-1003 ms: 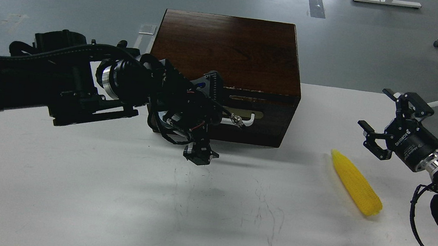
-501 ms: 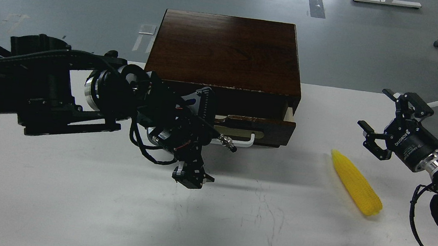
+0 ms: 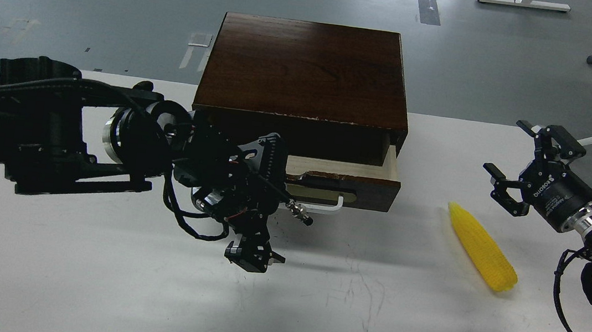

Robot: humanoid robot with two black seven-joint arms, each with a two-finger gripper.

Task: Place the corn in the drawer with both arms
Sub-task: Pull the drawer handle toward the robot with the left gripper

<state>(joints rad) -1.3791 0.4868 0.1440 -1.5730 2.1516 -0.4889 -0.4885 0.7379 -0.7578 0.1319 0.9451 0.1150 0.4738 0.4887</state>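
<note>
The corn [image 3: 481,254], a bright yellow cob, lies on the white table [image 3: 94,276] at the right, pointing away from me. The dark brown cabinet's drawer [image 3: 341,182] stands partly pulled out and shows a strip of pale wood inside. Its white bar handle [image 3: 322,207] shows on the front. My left gripper [image 3: 254,247] is a dark mass in front of the drawer's left half and covers the handle's left end. I cannot tell its fingers apart. My right gripper [image 3: 522,158] is open and empty, a little above and to the right of the corn.
The cabinet [image 3: 307,67] stands at the back middle of the table. My left arm [image 3: 55,127] stretches across the left side. Grey floor, chair legs and a white stand lie beyond the table at the far right.
The drawer has slid out towards me, from shut to partly open, together with my left gripper and arm moving towards me. The corn and my right arm have not moved.
</note>
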